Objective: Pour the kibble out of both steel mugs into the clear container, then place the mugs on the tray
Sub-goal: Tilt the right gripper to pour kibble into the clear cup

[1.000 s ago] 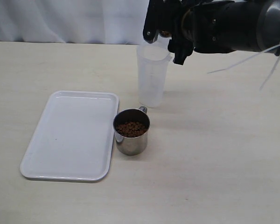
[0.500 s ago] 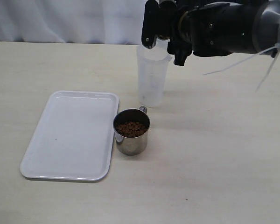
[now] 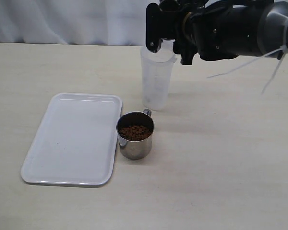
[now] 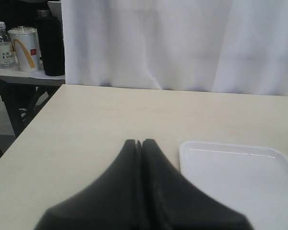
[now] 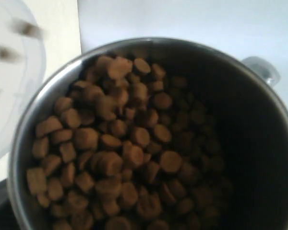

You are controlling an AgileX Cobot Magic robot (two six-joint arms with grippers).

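My right gripper (image 3: 169, 40) hangs over the rim of the clear container (image 3: 156, 81), shut on a steel mug (image 5: 261, 69) that is tipped toward it. The right wrist view is filled by this mug and its kibble (image 5: 115, 143). Blurred pellets show against the clear container (image 5: 12, 100) beside the mug's rim. The second steel mug (image 3: 135, 143) stands upright in front of the container, holding kibble (image 3: 134, 132). It is just right of the white tray (image 3: 72, 139). My left gripper (image 4: 139, 143) is shut and empty, held back at the front.
A white curtain (image 3: 62, 19) hangs behind the table. In the left wrist view a side table beyond the table's edge carries a bottle (image 4: 2, 43), a paper cup (image 4: 25, 48) and a dark flask (image 4: 50, 45).
The right gripper has turned further with the mug over the container's rim and sits slightly lower. The standing mug, tray and container have not moved.
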